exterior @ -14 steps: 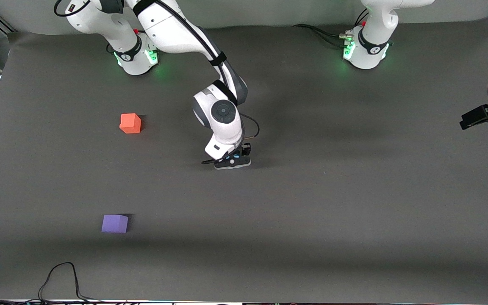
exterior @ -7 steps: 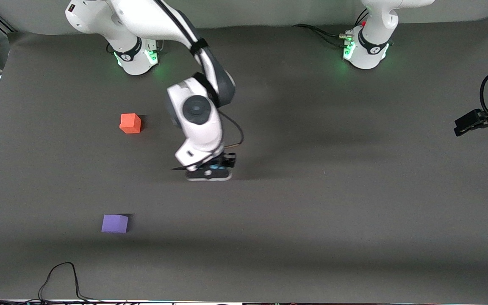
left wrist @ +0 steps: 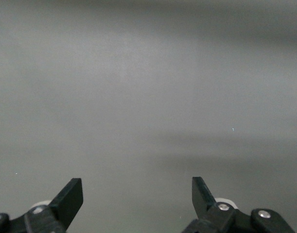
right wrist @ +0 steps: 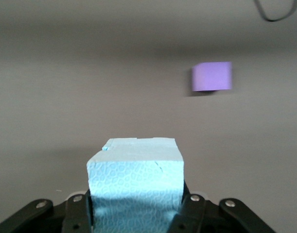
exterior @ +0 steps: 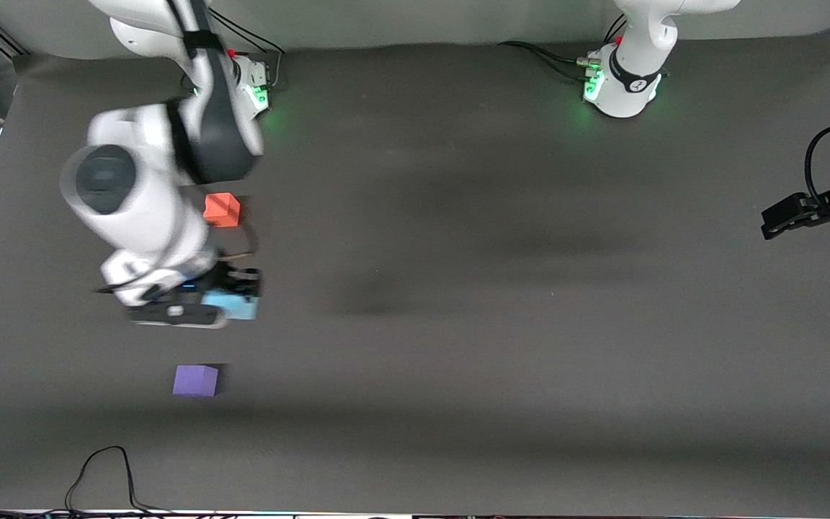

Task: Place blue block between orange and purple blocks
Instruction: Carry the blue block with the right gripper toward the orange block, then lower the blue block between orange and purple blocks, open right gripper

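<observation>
Nearest the front edge of the tabletop (exterior: 501,404), toward the right arm's end, lies the purple block (exterior: 195,380). The right claw (exterior: 224,306) hangs over the tabletop between it and the orange block (exterior: 222,210), clenched on the blue block (right wrist: 134,179). The left claw (left wrist: 136,199) waits released over the tabletop's edge at the left arm's end.

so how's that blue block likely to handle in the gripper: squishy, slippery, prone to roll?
The blue block looks like textured foam, so probably light and a bit squashy. Its rough, cracked surface should keep it from slipping in the shut right gripper. With flat faces, it likely sits still once set down, not rolling.
</observation>
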Controlling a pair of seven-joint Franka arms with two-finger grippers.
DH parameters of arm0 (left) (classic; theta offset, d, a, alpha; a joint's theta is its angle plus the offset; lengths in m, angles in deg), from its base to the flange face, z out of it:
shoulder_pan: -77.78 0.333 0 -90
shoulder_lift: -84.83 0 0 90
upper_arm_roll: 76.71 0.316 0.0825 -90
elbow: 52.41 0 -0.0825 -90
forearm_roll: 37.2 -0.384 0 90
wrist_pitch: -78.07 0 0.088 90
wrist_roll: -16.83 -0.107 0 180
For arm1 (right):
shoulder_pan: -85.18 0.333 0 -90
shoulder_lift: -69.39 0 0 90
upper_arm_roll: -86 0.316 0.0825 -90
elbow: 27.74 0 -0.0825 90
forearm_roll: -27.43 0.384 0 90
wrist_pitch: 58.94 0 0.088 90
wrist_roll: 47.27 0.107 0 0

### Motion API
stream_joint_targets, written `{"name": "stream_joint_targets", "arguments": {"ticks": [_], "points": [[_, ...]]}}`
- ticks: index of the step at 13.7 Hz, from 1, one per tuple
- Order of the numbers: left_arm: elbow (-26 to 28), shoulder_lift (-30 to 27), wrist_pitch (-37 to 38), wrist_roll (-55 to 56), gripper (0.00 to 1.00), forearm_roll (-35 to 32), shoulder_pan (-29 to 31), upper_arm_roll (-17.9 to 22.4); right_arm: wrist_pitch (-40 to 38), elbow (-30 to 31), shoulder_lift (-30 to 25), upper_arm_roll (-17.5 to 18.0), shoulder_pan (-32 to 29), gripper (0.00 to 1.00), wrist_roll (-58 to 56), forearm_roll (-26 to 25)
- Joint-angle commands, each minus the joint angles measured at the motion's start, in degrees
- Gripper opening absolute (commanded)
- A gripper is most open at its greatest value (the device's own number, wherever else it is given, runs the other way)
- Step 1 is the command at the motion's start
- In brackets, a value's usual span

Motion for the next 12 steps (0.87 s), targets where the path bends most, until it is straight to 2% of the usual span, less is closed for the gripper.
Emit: {"name": "stream_joint_targets", "arguments": {"ticks": [1,3,5,7,8,12], "points": [[-2.4,0.6,2.0,-0.6,1.0,0.1,-0.4,0.4,2.6,8.1,-3.1,-3.3,-1.3,0.18,-10.6,2.2],[-2.4,0.7,2.1,-0.8,1.0,0.1,0.0,0.4,10.7,16.1,-5.4,-4.8,-1.9,0.18,-15.0,3.4],[-2.4,0.8,2.1,-1.0,1.0,0.0,-0.1,0.4,18.1,23.0,-5.0,-4.9,-2.0,0.19,-17.2,3.4],[-2.4,0.8,2.3,-1.5,1.0,0.0,0.2,0.4,26.1,31.0,-5.1,-4.8,-2.0,0.23,-17.3,4.0],[-2.4,0.8,3.0,-1.9,1.0,0.1,0.2,0.4,27.3,32.4,-4.3,-4.7,-2.2,0.25,-17.7,5.8],[-2.7,0.8,3.1,-2.0,1.0,0.4,-0.4,0.4,31.9,36.4,1.3,-4.4,-1.6,0.22,-28.3,18.8]]}}
